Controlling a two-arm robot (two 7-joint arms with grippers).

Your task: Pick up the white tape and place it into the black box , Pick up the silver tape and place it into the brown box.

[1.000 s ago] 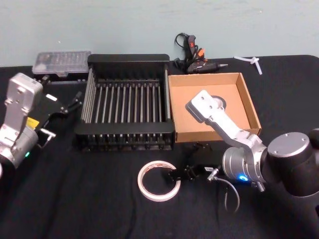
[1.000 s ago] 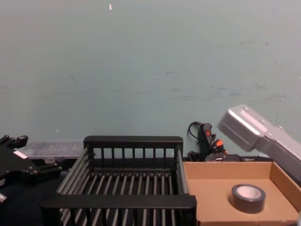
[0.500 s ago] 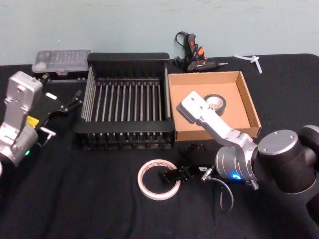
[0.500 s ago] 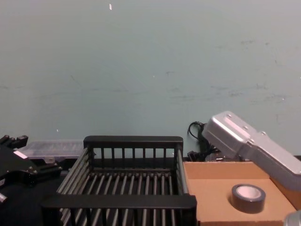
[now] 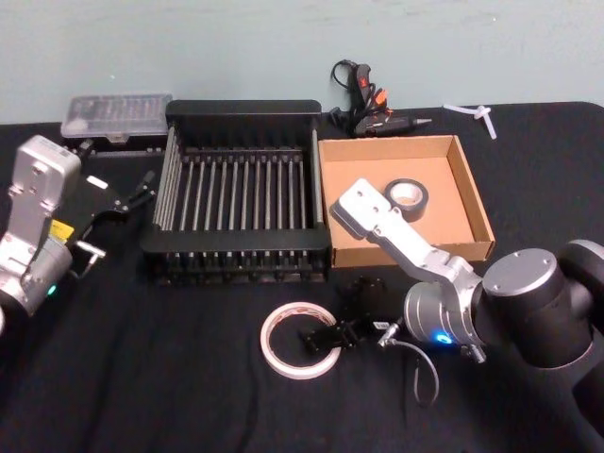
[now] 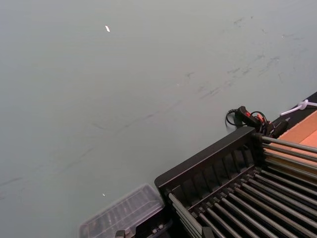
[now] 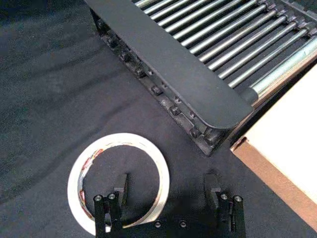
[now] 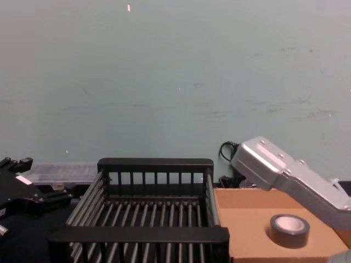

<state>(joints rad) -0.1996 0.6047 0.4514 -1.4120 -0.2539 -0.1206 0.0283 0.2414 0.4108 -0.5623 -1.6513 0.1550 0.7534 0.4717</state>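
Leftward since a second ago, the right gripper (image 7: 167,191) now straddles the white tape's (image 5: 300,340) near rim on the cloth, jaws apart; it should settle lower before closing. Beyond, the silver tape (image 5: 409,198) lies in the brown box (image 5: 477,212); the left gripper (image 5: 127,200) idles beside the black box (image 5: 243,111).

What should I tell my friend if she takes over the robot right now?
Right gripper: open, low over the white tape, one finger inside the ring's hole and one outside; not gripped yet.
Left gripper: open, parked beside the black box, on its left.
Silver tape: already in the brown box. That half is done.
White tape: flat on the black cloth in front of the black box.
Left to do: grip the white tape, lift it and put it into the black box.
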